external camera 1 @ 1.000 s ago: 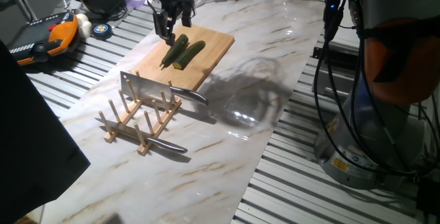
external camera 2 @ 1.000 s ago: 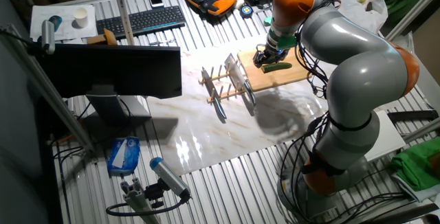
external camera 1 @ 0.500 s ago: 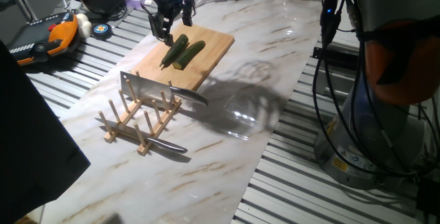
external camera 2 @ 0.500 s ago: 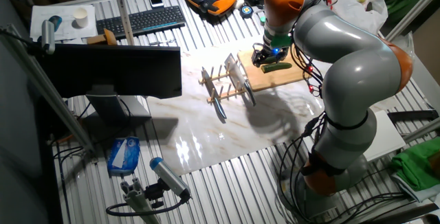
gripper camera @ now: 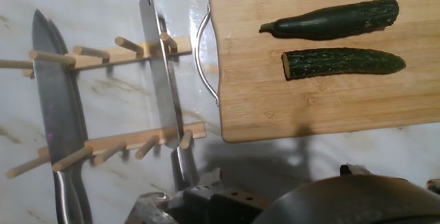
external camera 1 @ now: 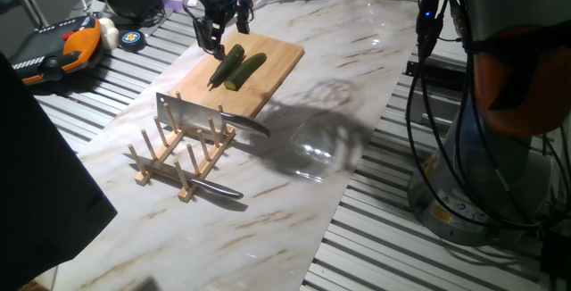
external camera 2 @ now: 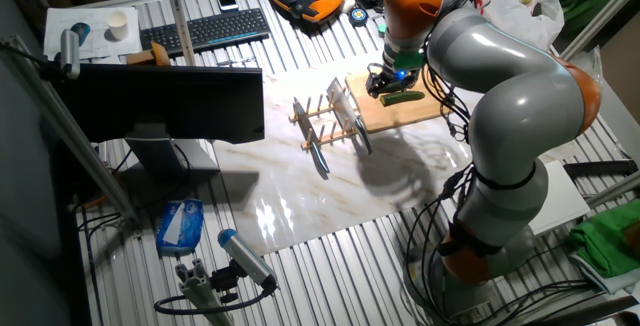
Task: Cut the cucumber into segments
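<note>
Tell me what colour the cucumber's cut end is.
Pale yellow-green on the cucumber, clearest in the hand view.

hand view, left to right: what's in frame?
Long pointed steel knife in the wooden peg rack → rectangular steel cleaver in that rack → metal handle loop of the light wooden cutting board → two dark green cucumber pieces on the board.
</note>
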